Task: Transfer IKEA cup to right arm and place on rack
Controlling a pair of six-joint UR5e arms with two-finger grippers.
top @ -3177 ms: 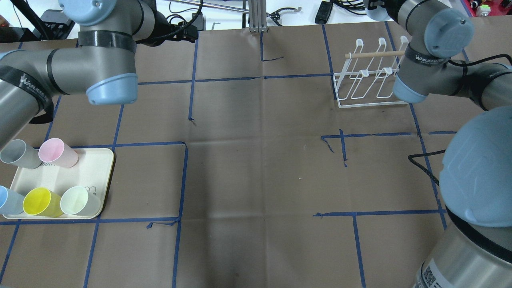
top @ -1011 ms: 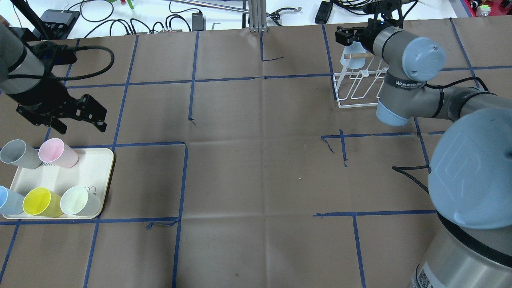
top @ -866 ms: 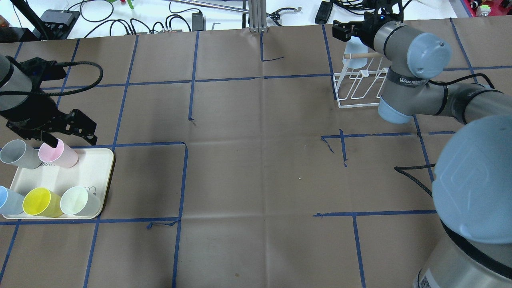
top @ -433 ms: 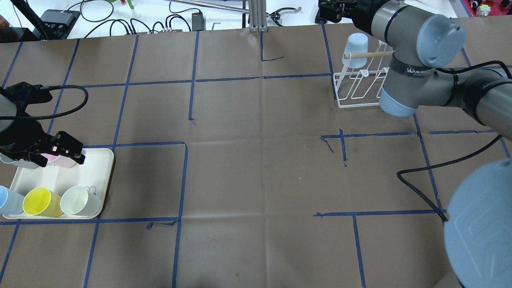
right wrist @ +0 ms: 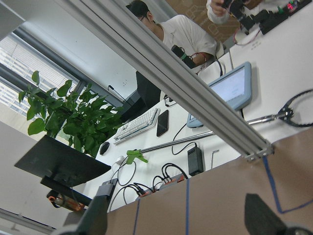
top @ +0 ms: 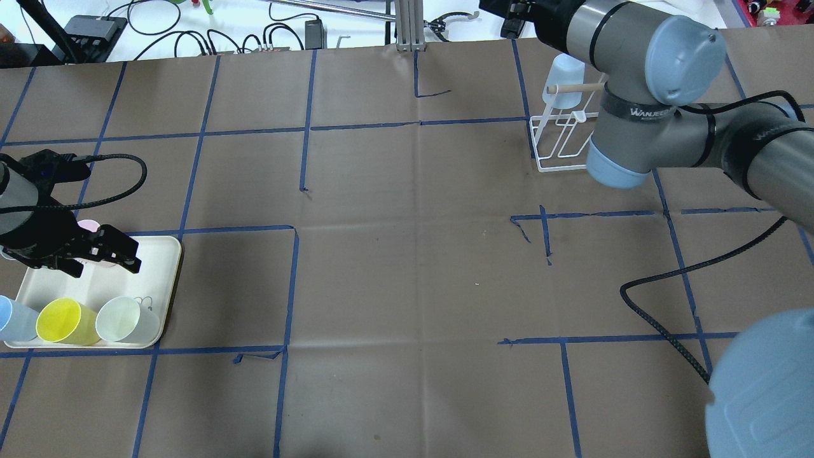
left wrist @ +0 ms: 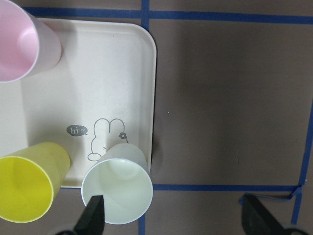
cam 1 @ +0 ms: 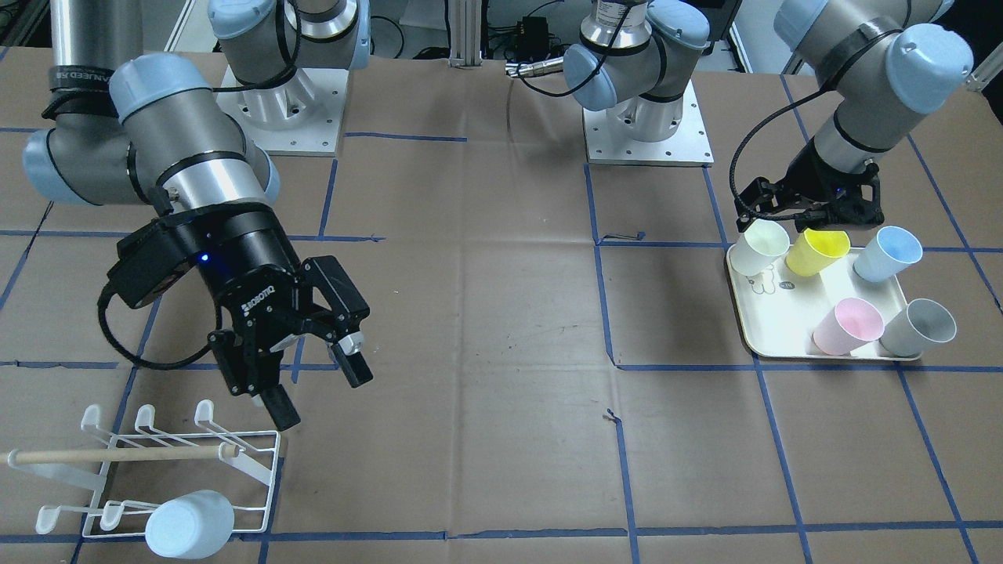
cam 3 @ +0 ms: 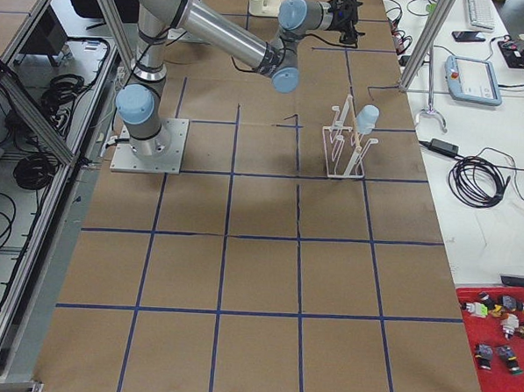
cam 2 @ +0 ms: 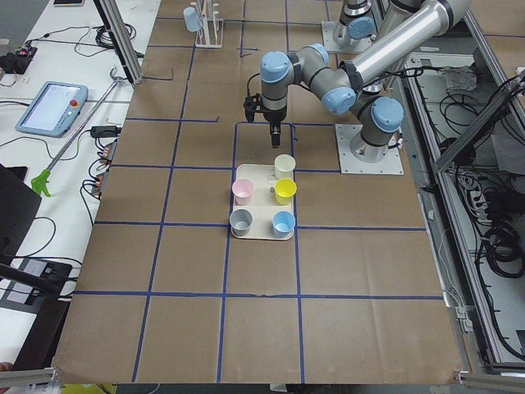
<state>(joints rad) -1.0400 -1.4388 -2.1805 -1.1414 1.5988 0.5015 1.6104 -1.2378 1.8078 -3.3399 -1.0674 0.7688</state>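
Several IKEA cups stand on a cream tray (cam 1: 791, 313): pale green (cam 1: 764, 244), yellow (cam 1: 819, 251), blue (cam 1: 889, 252), pink (cam 1: 850, 325) and grey (cam 1: 921, 327). My left gripper (cam 1: 807, 215) hangs open and empty over the tray's near end. In the left wrist view one finger (left wrist: 95, 215) overlaps the pale green cup's (left wrist: 117, 188) rim. My right gripper (cam 1: 321, 395) is open and empty, raised above and beside the white wire rack (cam 1: 258, 462). A pale blue cup (cam 1: 188, 525) sits upside down on a rack prong; it also shows overhead (top: 563, 79).
The rack's wooden handle (cam 1: 117, 454) runs across its top. The right arm's black cable (top: 668, 299) hangs looped above the brown paper. Wires and a metal post (top: 407, 25) line the far table edge. People and desks show in the right wrist view.
My right gripper has let go of the pale blue cup on the rack and risen away from it. My left gripper has come down over the tray, still open.
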